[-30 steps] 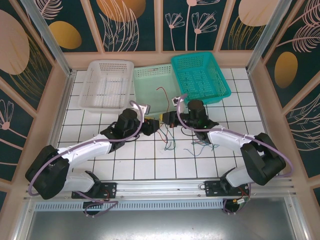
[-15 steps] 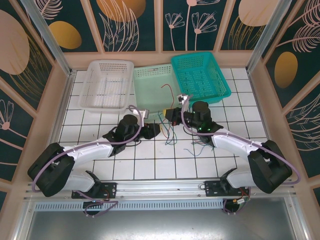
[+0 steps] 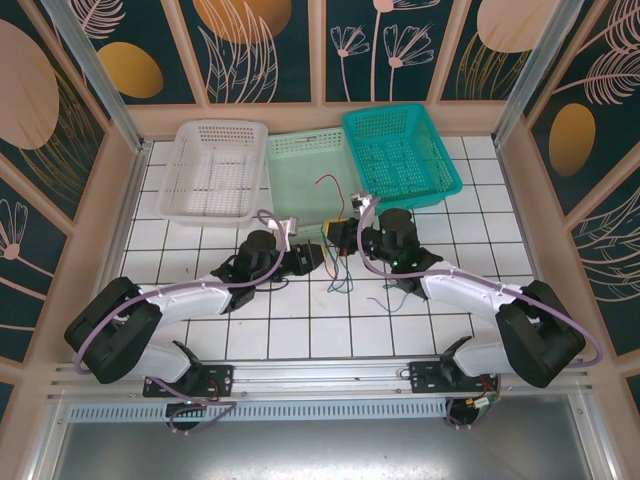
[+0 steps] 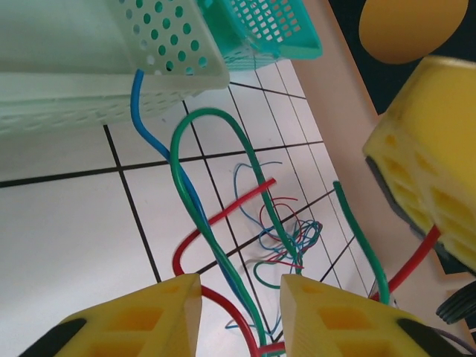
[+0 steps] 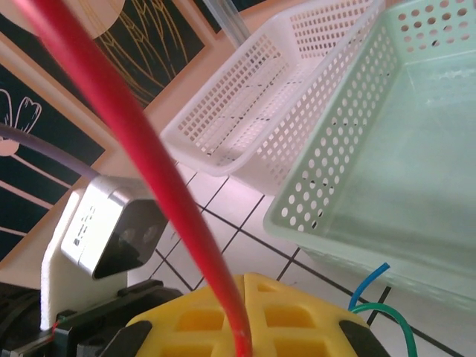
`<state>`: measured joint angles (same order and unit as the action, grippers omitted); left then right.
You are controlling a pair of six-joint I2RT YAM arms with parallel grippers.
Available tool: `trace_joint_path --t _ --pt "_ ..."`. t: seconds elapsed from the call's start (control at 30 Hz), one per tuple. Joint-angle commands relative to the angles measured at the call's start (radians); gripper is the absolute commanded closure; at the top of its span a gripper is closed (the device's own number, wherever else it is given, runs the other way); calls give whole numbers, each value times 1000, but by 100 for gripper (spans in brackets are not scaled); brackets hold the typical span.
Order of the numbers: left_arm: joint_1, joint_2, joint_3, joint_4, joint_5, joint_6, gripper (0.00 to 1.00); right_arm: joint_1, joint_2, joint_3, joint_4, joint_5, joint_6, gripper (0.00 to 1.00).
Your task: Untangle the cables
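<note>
Although one red cable (image 5: pixel 130 141) is already gripped and lifted, the untangling looks barely begun. Nearest the arm bases, on the white tiled desk (image 3: pixel 250 330), a loose tangle of cables (image 4: pixel 288 236) lies at about 5 o'clock from the right claw (image 5: pixel 242 294), its thin blue, red, green and dark strands crossing one another. Just beyond it the two claws meet near the desk's middle. The left claw (image 4: pixel 242 286), at roughly 8 o'clock of its partner, has its yellow fingers (image 4: pixel 149 312) narrowly parted. A green cable (image 4: pixel 212 111), a blue cable (image 4: pixel 134 104) and a red strand run through the gap, but I cannot tell whether any is pinched deeper in. The right claw is closed on the red cable, which rises from between its fingers toward 12 o'clock. Farthest back stand three baskets in a row: a white basket (image 3: pixel 222 127) at 11 o'clock, a pale green basket (image 3: pixel 300 185) at 12 and a teal basket (image 3: pixel 400 155) at 1. The blue cable reaches the pale green basket's wall. By my reading, only the red cable is being drawn clear, and every other strand remains to be separated.
</note>
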<state>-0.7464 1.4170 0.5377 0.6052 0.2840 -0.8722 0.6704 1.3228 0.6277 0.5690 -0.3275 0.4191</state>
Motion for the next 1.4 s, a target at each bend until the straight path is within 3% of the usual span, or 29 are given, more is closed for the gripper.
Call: trace_joint_path --t 0.0,0.27,0.47,0.7,1.17,1.37 --pt "-4 13 -18 30 9 -20 67 6 -24 -6 75 52 -22 100" --pt "-4 46 -2 36 11 -37 62 11 -30 -3 86 56 -37 100" --pt "-5 69 7 57 4 -44 74 13 -50 -23 109 63 -29 100" --pt "-5 71 -21 140 -32 -94 100 11 -91 -74 163 114 4 100" --pt "-5 77 -202 393 -139 -319 100 -16 -185 -231 349 338 186 100" --pt "-5 44 -235 363 -182 -359 100 -39 -217 -285 376 362 236 100"
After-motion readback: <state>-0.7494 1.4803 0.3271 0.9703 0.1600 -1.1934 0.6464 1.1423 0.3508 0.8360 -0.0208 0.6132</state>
